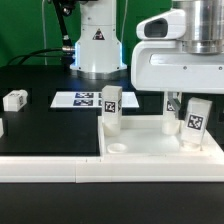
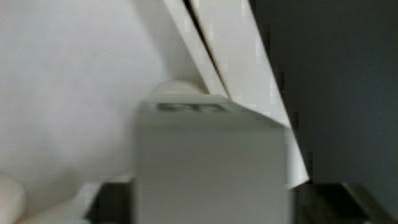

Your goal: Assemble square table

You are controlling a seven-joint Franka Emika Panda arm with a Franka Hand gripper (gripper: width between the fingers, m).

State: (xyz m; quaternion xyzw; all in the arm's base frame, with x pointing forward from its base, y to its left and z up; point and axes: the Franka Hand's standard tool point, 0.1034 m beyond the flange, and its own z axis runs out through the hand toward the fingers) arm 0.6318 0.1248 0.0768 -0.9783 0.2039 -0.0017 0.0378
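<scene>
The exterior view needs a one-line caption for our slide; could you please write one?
Panda gripper straddling one leaning leg on the square tabletop, with a second leg standing nearby.

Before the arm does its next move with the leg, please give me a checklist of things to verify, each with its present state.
1. First leg stands between the fingers of the gripper: ok.
2. Fingers press firmly on the first leg: cannot tell.
3. First leg is upright on the tabletop: not ok; it leans.
4. Second leg is upright and apart from the gripper: ok.
5. Third leg is on the tabletop: ok; a fourth lies on the black table.
6. First leg is fully fastened to the tabletop: cannot tell.
</scene>
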